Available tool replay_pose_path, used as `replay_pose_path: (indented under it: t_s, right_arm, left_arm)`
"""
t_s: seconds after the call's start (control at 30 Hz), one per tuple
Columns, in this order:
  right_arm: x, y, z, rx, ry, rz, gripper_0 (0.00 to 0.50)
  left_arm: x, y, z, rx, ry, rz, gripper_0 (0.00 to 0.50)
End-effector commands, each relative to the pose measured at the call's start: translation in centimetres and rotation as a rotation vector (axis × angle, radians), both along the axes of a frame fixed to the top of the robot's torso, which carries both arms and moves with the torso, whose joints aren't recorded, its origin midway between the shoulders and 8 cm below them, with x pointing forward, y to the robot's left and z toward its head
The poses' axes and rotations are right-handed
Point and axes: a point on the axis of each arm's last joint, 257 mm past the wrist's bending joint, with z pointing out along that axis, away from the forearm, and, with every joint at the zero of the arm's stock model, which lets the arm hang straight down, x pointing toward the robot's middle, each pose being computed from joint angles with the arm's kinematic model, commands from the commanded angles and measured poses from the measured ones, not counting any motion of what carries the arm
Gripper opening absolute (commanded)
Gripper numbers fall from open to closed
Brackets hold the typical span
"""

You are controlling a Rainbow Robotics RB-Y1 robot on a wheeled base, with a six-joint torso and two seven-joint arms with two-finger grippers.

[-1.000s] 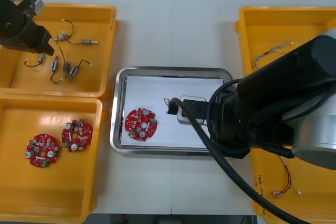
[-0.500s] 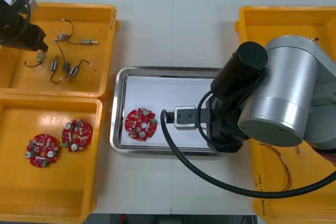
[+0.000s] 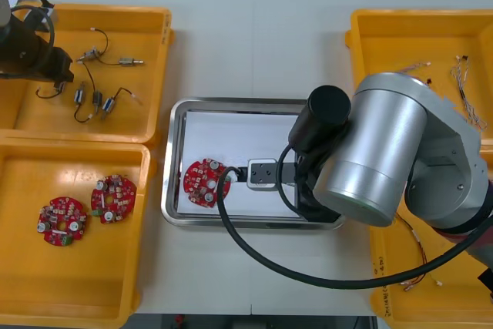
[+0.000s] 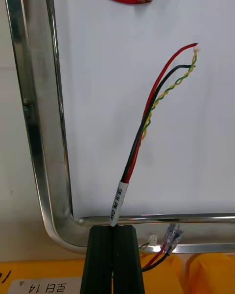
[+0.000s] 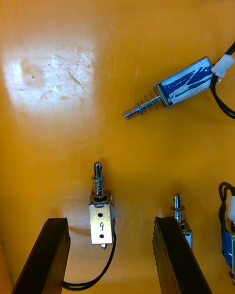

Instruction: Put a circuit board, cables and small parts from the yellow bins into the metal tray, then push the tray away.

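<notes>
The right gripper (image 4: 113,229) sits low over the near right part of the metal tray (image 3: 173,190), its fingers (image 4: 103,259) pressed together on the red and yellow cable (image 4: 142,132), clamped at the white labelled sleeve; the cable's long axis runs straight out from the fingertips, across the tray's rim near a corner and over the white floor, towards the circuit board (image 3: 206,182) lying in the tray's left half; its red, black and twisted yellow strands splay apart at the free end, which stops short of the board; the plug ends hang beside the fingers, over the rim; whether the cable rests on the floor I cannot tell. The left gripper (image 5: 110,220) hangs over the far yellow bin (image 3: 150,44) on the left of the bench (image 3: 254,44), fingers (image 5: 49,255) spread wide; a small metal part (image 5: 101,220) marked 9 lies between them, touching neither, its long axis in line with the fingers and its sprung pin pointing away from the wrist; a second part (image 5: 180,218) lies just beside the other finger, and a third (image 5: 181,88), tilted, lies well beyond the tips.
</notes>
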Motion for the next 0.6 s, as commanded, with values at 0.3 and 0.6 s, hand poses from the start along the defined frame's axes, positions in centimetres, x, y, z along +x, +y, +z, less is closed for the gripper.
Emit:
replay_pose_path:
  t_s: [0.3,0.6]
  right_arm:
    - [1.1,1.5,-2.4,0.007,0.034,0.021,0.0]
    - [1.9,2.6,-3.9,0.038,0.05,0.025,0.0]
  left_arm:
    - [1.7,-1.9,0.5,0.066,-0.023,-0.115,0.5]
    - [1.7,-1.5,-0.7,0.082,-0.017,-0.11,0.5]
